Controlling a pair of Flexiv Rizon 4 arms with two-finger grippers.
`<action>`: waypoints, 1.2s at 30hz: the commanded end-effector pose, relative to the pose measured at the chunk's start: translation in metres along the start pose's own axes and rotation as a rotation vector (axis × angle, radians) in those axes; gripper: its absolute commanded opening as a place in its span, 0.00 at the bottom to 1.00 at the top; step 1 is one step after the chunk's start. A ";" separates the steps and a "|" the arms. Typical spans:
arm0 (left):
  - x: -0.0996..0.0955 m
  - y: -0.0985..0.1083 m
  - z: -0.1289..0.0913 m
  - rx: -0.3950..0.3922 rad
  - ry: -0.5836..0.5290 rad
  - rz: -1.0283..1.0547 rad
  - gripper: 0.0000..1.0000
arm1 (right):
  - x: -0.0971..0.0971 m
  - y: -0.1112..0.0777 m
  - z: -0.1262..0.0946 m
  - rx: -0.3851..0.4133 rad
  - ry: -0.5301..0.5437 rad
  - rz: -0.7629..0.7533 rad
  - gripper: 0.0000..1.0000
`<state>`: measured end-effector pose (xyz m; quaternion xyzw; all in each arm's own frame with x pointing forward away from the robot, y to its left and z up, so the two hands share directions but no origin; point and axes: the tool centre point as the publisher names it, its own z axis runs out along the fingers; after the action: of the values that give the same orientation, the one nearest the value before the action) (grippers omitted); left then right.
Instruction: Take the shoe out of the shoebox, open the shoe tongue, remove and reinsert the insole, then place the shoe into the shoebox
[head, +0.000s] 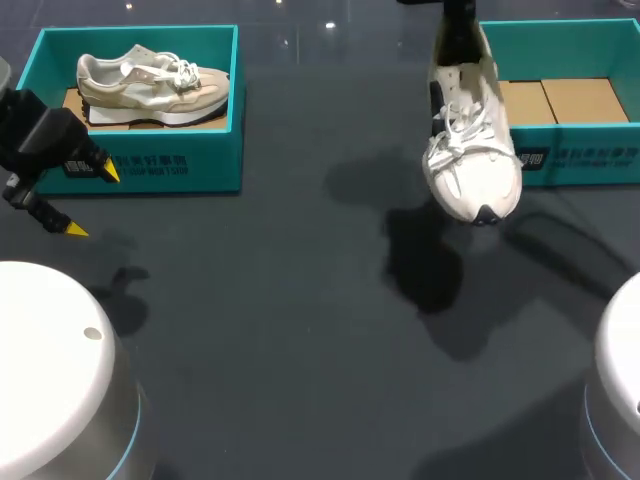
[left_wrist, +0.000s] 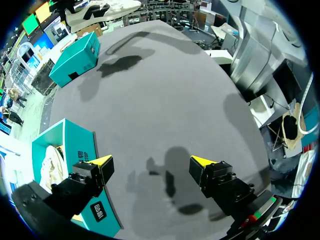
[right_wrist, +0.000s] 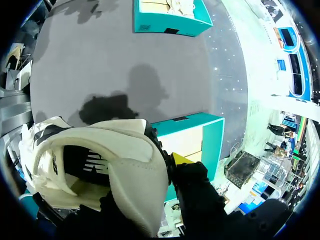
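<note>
- Yellow tips of your left gripper (head: 92, 201) stand wide apart with nothing between them, above the front wall of the left shoebox (head: 150, 165). Risk: any downward move could strike that wall and shove the box.
- Beige shoe (head: 150, 85) lies inside that box. The left wrist view shows only a pale scrap of it over the rim.
- White shoe (head: 470, 150) hangs toe-down, apparently clear of the table (head: 300, 330), just in front of the right shoebox (head: 580, 155). Your right gripper (head: 457, 40) is closed on its heel.
- Risk: the hold is at one end with the whole weight below it, so the shoe could swing, twist or slip out on the way down. The loose laces could catch the box rim.
- Hidden: the head view cuts the right gripper off. The right wrist view shows one yellow tip against the heel and the other is behind the shoe, so depth of grip cannot be confirmed. The shoe's inside is dark, so whether the insole is seated cannot be told.
- Right shoebox runs out of view. The cardboard pieces inside may stop the shoe lying flat.
</note>
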<state>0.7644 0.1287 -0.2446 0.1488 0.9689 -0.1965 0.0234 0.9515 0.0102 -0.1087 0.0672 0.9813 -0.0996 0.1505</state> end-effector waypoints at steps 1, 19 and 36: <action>0.000 0.000 0.000 -0.002 0.001 0.001 1.00 | -0.052 -0.025 -0.011 -0.004 0.025 -0.026 0.00; 0.000 0.000 0.000 -0.002 0.001 0.001 1.00 | -0.104 -0.074 0.004 0.056 -0.054 -0.047 0.00; 0.000 0.000 0.000 -0.002 0.001 0.001 1.00 | -0.166 -0.160 0.065 0.061 -0.053 -0.061 0.00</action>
<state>0.7644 0.1286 -0.2446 0.1488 0.9689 -0.1965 0.0234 1.1010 -0.1769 -0.0926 0.0395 0.9750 -0.1347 0.1721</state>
